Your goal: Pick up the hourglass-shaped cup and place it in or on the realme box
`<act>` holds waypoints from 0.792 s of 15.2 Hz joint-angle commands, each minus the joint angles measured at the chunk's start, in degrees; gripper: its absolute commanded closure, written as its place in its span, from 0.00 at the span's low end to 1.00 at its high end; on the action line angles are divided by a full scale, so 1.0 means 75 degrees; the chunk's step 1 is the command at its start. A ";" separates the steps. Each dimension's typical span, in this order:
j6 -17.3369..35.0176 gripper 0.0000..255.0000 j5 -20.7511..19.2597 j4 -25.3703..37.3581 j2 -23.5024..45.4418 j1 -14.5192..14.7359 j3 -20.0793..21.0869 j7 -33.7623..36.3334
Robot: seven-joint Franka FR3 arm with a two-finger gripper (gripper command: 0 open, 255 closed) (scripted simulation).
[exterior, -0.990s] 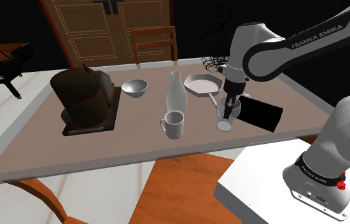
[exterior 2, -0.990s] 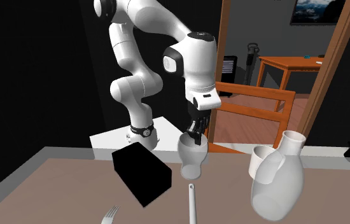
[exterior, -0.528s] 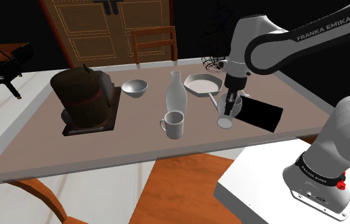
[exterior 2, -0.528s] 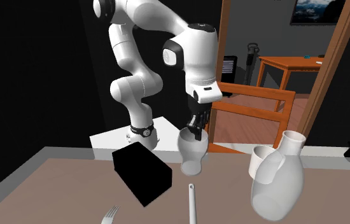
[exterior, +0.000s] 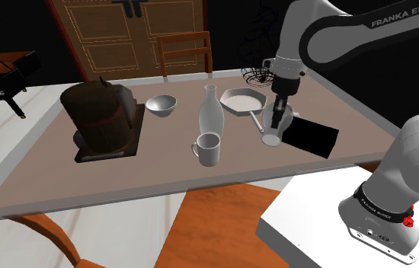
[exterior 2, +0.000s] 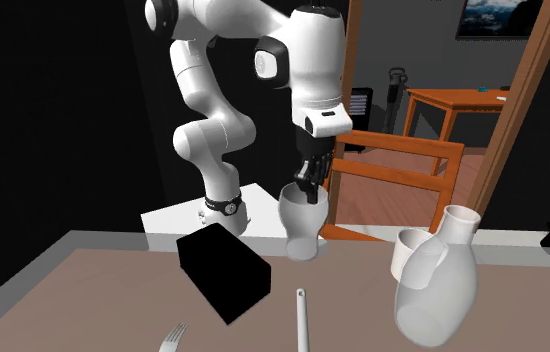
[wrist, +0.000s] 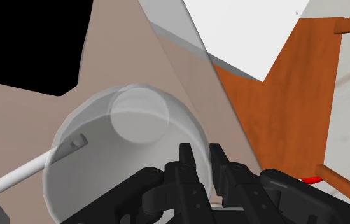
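At the shoulder view's right of centre, the black pincer (exterior: 278, 114) is clamped on the rim of the translucent hourglass-shaped cup (exterior: 273, 131), which hangs just above the brown bench (exterior: 162, 179), beside the flat black box (exterior: 312, 138). That one-sided pinch could let the cup swing or slip. Carried low, its base might clip the box's edge or the white frying pan (exterior: 242, 99). Open room lies above the box; the bench edge runs just beyond it, lower right.

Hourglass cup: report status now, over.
Gripper shut on rim of hourglass cup. Cup off the table, beside the black box. Pan handle below it.
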 commanded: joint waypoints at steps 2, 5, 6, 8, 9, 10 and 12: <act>-0.0343 1.00 -0.0021 0.0240 -0.0103 -0.0006 -0.0006 0.0033; -0.0677 1.00 -0.0040 0.0495 -0.0183 -0.0012 -0.0014 0.0064; -0.0786 1.00 -0.0046 0.0583 -0.0205 -0.0014 -0.0017 0.0074; -0.1003 1.00 -0.0058 0.0763 -0.0243 -0.0017 -0.0022 0.0093; -0.1111 1.00 -0.0063 0.0854 -0.0259 -0.0018 -0.0025 0.0103; -0.1217 1.00 -0.0068 0.0947 -0.0273 -0.0019 -0.0027 0.0112; -0.1429 1.00 -0.0078 0.1137 -0.0296 -0.0021 -0.0033 0.0131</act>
